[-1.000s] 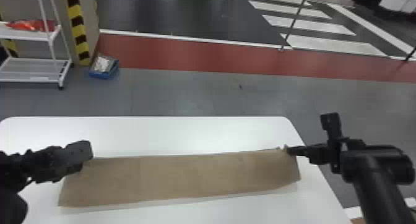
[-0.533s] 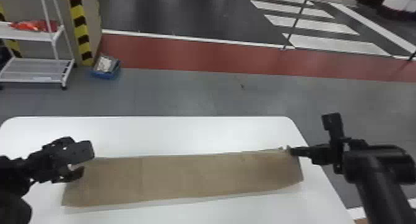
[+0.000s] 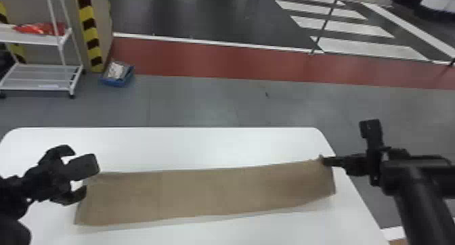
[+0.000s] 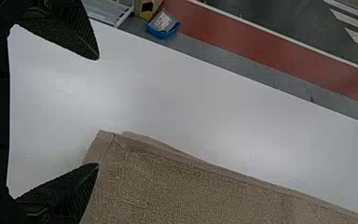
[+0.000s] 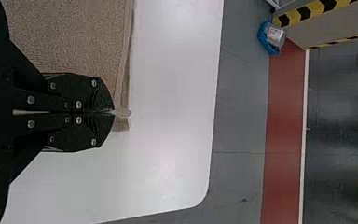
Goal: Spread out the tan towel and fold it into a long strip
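The white counter (image 3: 203,144) has a smooth, flat top, with a straight far edge at twelve o'clock and rounded corners toward eleven and one o'clock. On it lies the tan towel (image 3: 203,193), a long strip running roughly from nine to three o'clock, slightly aslant, its three o'clock end farther back. A lower layer peeks out along its twelve o'clock edge.
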Robot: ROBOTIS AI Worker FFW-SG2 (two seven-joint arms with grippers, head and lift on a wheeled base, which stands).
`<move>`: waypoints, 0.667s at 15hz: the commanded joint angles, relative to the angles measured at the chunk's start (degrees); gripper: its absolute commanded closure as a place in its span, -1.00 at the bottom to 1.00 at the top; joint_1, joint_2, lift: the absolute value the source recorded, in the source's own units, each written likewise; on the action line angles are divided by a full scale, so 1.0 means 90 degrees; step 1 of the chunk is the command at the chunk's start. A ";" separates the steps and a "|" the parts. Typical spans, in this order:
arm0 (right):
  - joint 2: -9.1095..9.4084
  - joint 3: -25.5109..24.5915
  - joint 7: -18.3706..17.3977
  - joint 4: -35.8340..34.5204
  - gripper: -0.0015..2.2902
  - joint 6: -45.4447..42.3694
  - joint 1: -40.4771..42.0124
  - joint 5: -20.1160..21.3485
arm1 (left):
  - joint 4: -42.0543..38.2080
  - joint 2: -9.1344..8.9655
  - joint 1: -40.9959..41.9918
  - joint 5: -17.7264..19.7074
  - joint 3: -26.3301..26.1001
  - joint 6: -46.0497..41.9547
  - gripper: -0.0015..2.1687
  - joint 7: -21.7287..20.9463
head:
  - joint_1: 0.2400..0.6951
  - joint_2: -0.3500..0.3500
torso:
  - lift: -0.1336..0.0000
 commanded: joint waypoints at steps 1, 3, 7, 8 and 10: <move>-0.0007 0.0210 -0.0202 0.0336 0.08 -0.0196 -0.0100 0.0087 | -0.0053 0.0000 0.0080 0.0023 0.0020 0.0014 -0.93 0.0006 | 1.00 -0.70 | 1.00; 0.0002 0.0356 -0.0232 0.0463 0.08 -0.0274 -0.0159 0.0126 | -0.0063 0.0010 0.0099 0.0023 0.0040 0.0014 -0.93 0.0006 | 1.00 -0.70 | 1.00; -0.0056 -0.0201 0.0032 -0.0045 0.08 0.0116 -0.0188 -0.0206 | -0.0366 0.0030 0.0285 0.0042 0.0108 0.0053 -0.93 -0.0013 | 1.00 -0.66 | 1.00; -0.0056 -0.0181 0.0012 0.0014 0.08 0.0058 -0.0188 -0.0157 | -0.0366 0.0040 0.0314 0.0062 0.0157 0.0053 -0.93 -0.0004 | 1.00 -0.67 | 1.00; -0.0056 0.0170 -0.0163 0.0512 0.07 -0.0411 -0.0188 0.0106 | -0.0366 0.0049 0.0314 0.0072 0.0186 0.0014 -0.93 0.0006 | 1.00 -0.69 | 1.00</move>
